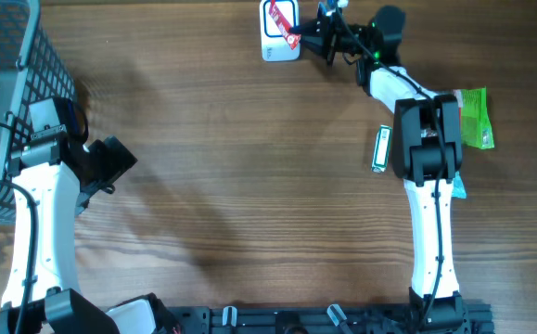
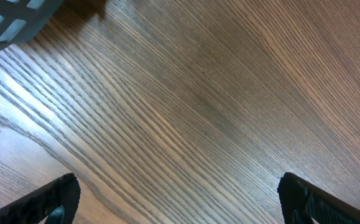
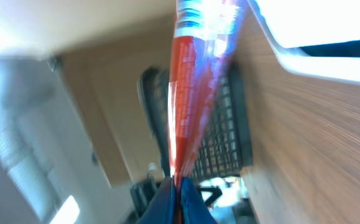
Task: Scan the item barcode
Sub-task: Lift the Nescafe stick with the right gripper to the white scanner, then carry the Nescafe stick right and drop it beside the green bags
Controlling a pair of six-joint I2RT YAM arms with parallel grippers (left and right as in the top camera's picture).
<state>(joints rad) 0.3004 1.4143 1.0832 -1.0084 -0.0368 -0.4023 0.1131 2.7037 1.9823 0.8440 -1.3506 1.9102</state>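
Well, right hand (image 1: 306, 39) clamps red packet (image 1: 283, 19); broad table (image 1: 249, 186) spreads between arms.

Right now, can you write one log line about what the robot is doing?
right gripper: shut on red packet | red packet: held at white scanner | left gripper: open, over table

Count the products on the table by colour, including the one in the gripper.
Red packet, pinched in the right gripper: 1
Green packet: 1
Green-and-white narrow pack: 1
Teal item, mostly hidden under the right arm: 1
Red-and-white box, hidden under the right arm: 1
Total: 5
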